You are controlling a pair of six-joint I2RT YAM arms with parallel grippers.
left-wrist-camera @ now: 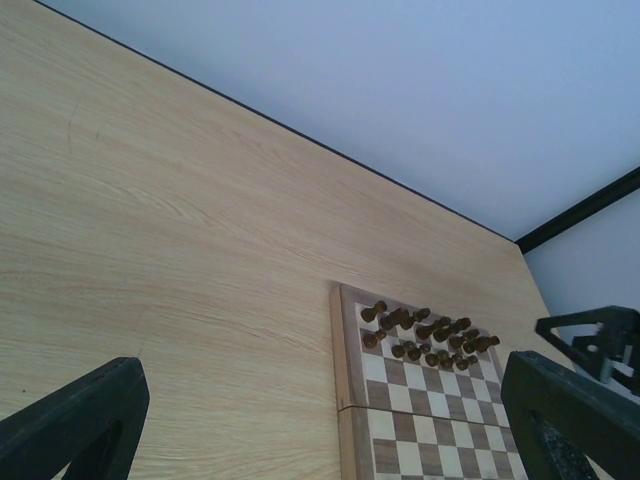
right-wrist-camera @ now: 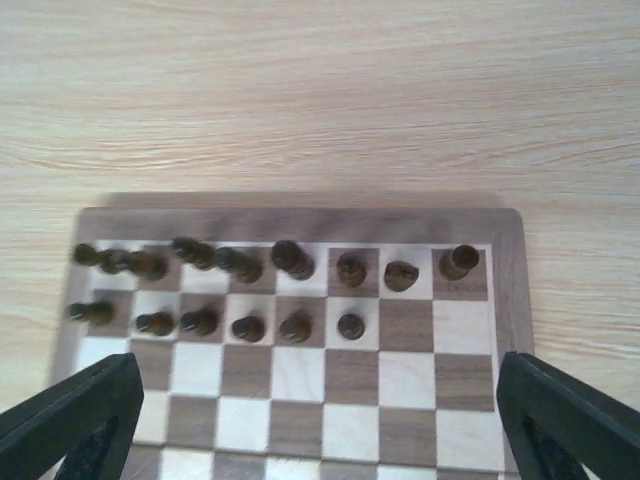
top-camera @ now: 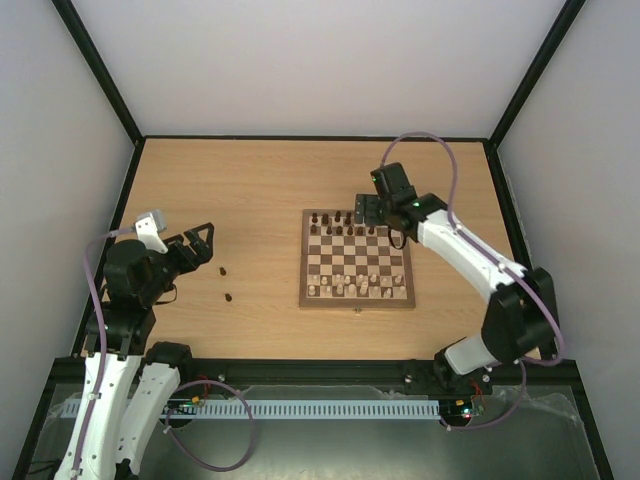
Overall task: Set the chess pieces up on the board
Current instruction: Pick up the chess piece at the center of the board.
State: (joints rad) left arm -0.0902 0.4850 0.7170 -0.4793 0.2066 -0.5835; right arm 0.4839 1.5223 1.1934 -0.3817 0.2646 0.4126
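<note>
The board [top-camera: 356, 262] lies right of the table's centre. Dark chess pieces [top-camera: 345, 221] stand on its two far rows. The right wrist view shows a full back row [right-wrist-camera: 290, 260] and a second row [right-wrist-camera: 247, 326] whose two right-hand squares are bare. Two loose dark pieces [top-camera: 222, 270] [top-camera: 229, 296] lie on the table left of the board. My right gripper [top-camera: 368, 212] hovers over the board's far edge, open and empty [right-wrist-camera: 318, 410]. My left gripper [top-camera: 205, 248] is open and empty, just left of the loose pieces, which do not show in its wrist view [left-wrist-camera: 325, 410].
Cream pieces [top-camera: 355, 287] fill the board's two near rows. The left wrist view shows the board's left border [left-wrist-camera: 346, 370] and its dark pieces [left-wrist-camera: 430, 335]. A black frame rail [top-camera: 310, 138] bounds the table at the back, with walls on both sides.
</note>
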